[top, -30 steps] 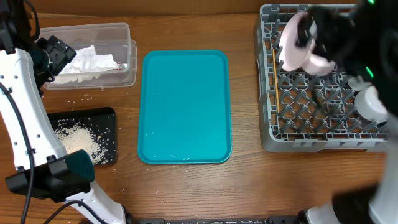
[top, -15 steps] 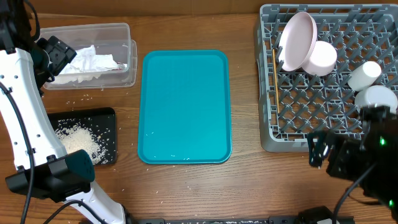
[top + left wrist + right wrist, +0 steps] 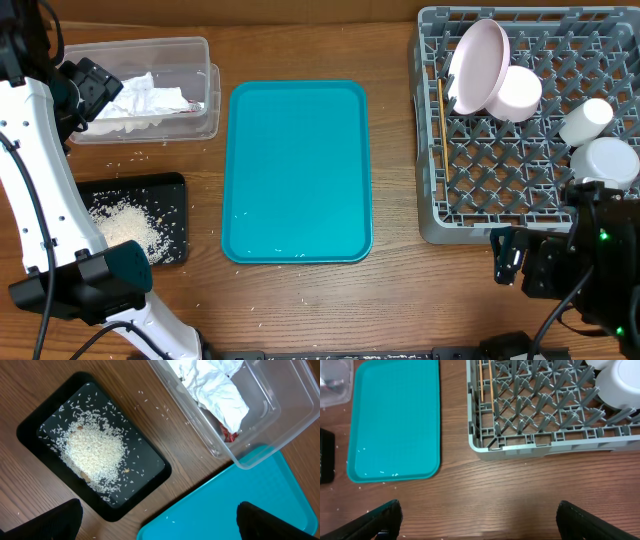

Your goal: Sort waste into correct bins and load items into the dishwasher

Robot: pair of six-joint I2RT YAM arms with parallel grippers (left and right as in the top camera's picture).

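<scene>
The clear tub (image 3: 195, 60) at the back left holds crumpled white napkins (image 3: 140, 100) and a red-and-white wrapper (image 3: 229, 434). The black tray (image 3: 170, 190) in front of it holds a heap of rice (image 3: 125, 225). The grey dish rack (image 3: 530, 215) at the right holds a tilted plate (image 3: 478, 62), a bowl (image 3: 517, 93), a cup (image 3: 586, 119), another white dish (image 3: 610, 160) and chopsticks (image 3: 440, 110). My left gripper (image 3: 160, 522) is open and empty, high above the tub and black tray. My right gripper (image 3: 480, 520) is open and empty over bare wood in front of the rack.
The teal tray (image 3: 298, 170) lies mid-table with a few rice grains near its front edge. Loose grains (image 3: 130, 160) lie on the wood between tub and black tray. My left arm (image 3: 40, 200) runs along the left edge.
My right arm has drawn back from over the rack's back part to the table front, leaving the plate and bowl in the rack. The left arm has not moved.
</scene>
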